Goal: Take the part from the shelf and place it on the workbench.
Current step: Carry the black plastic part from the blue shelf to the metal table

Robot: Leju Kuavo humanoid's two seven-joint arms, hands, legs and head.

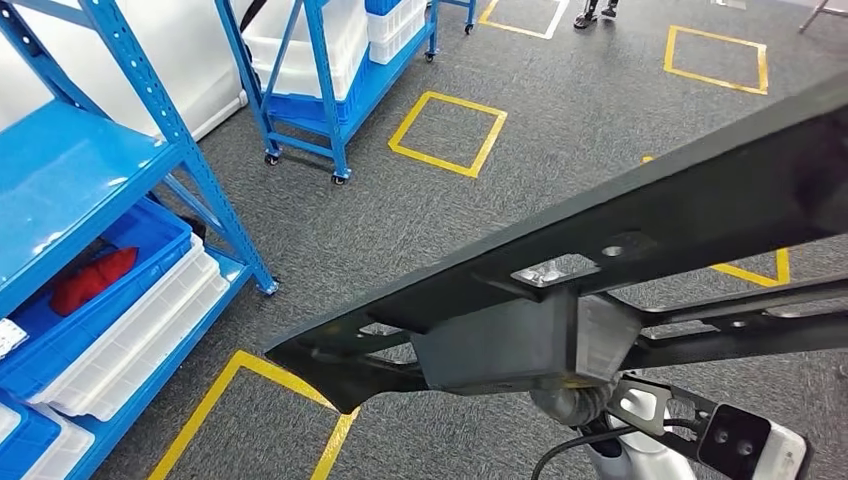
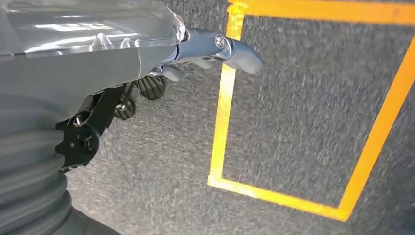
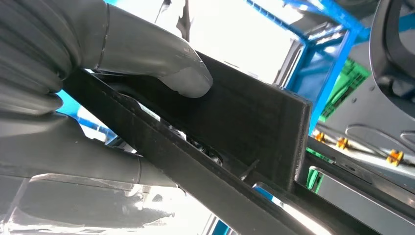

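over grey floor (image 1: 560,130) by blue shelves (image 1: 90,180), my right hand (image 3: 147,63) is gripping the black part (image 1: 620,240); my left hand (image 2: 210,49) is seemingly hanging empty, fingers apart.

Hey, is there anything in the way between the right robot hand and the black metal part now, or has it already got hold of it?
Nothing is in the way: the right robot hand already grips the black part, thumb pressed on its flat block.

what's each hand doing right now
Left hand: holds nothing, fingers apart, over the floor.
Right hand: grips the black part.
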